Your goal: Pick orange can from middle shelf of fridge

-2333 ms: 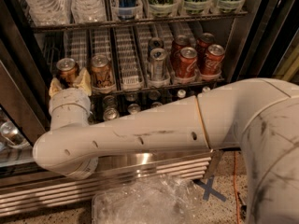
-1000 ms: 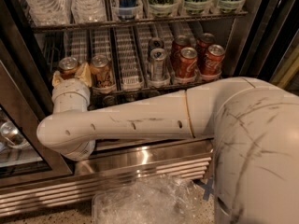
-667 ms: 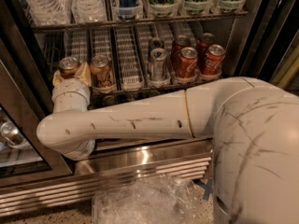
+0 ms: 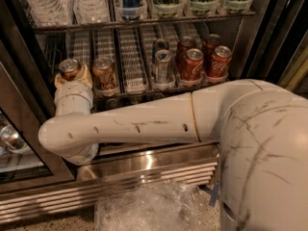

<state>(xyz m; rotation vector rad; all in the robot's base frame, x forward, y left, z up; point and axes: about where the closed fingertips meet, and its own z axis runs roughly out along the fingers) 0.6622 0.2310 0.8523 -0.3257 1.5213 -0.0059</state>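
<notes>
Large dark-framed drinks fridge (image 4: pixel 269 28), door open. The worktop (image 4: pixel 132 57) is its middle shelf: a metal wire rack with pale ridged plastic lane dividers. Orange-brown soda can with silver lid (image 4: pixel 70 67) stands upright at the worktop's front left corner. The hand (image 4: pixel 71 75) is closed round this can, one tan finger (image 4: pixel 86 76) against each side (can't tell whether the base is clear of the rack). White jointed arm (image 4: pixel 134 124) runs in from the right, below the worktop's front edge, and turns up at the left to the hand. Just right of the held can, in the next lane at the front edge, is a second orange can with a paler label (image 4: pixel 105 76), apart from the hand. Two silver cans (image 4: pixel 162 64) stand in one lane near the middle. Four red Coca-Cola cans (image 4: pixel 193 64) stand toward the right end. A stainless louvred grille (image 4: pixel 144 177) sits at the fridge's base, with crumpled clear plastic (image 4: pixel 154 211) on the floor in front.
</notes>
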